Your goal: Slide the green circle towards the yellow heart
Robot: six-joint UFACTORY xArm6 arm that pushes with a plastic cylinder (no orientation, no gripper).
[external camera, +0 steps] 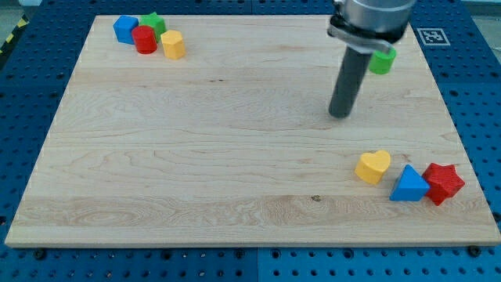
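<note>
Green circle (383, 60) sits behind my tip (340, 115), yellow heart (373, 167) below.

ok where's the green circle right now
The green circle sits near the board's top right in the camera view, partly hidden behind the arm, just up and right of my tip, well above the yellow heart.

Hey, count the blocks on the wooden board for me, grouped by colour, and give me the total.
Blue: 2, blue block, blue triangle
Red: 2, red cylinder, red star
Green: 2, green star, green circle
Yellow: 2, yellow block, yellow heart
Total: 8
</note>
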